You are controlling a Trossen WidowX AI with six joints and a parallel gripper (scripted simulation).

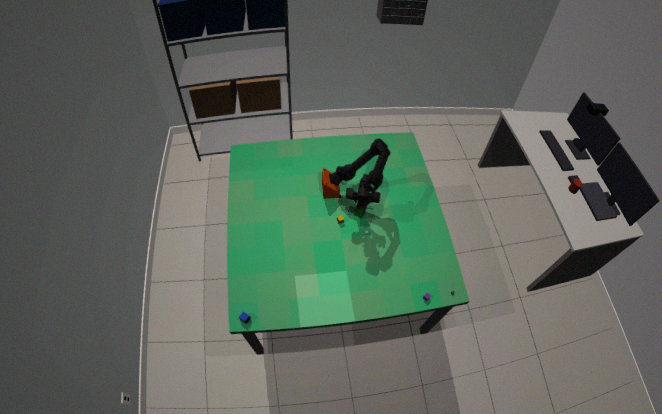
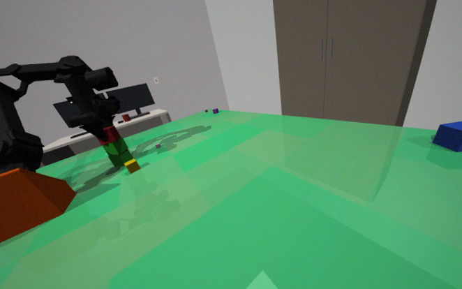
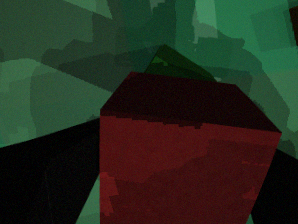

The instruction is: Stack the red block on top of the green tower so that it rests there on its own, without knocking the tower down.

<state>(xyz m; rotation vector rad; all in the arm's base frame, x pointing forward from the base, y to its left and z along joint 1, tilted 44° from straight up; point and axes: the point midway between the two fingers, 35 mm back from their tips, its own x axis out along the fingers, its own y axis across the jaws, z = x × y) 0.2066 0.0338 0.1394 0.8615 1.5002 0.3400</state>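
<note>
My gripper (image 2: 106,134) is over the green tower (image 2: 118,153), a bit toward the back edge of the table (image 1: 280,240) from its middle; fingers are parted, wider than the red block (image 2: 111,135) needs, so I'm clamped on nothing; red block sits between the dark fingers on the tower's top; from the exterior view it looks to rest there, slightly tilted with the tower, though I can't tell if either finger is touching its sides; wrist view is mostly red block face (image 3: 180,176) with a sliver of green tower (image 3: 174,64) showing behind its upper edge; yellow block (image 2: 132,165) lies on the table just beside the tower's base; orange wedge (image 1: 329,184) sits near my arm's base toward the back edge; blue block (image 1: 244,317) at the front-left corner; purple block (image 1: 426,297) near the front-right corner; a small pink piece (image 1: 367,232) lies near the tower in my arm's shadow.
</note>
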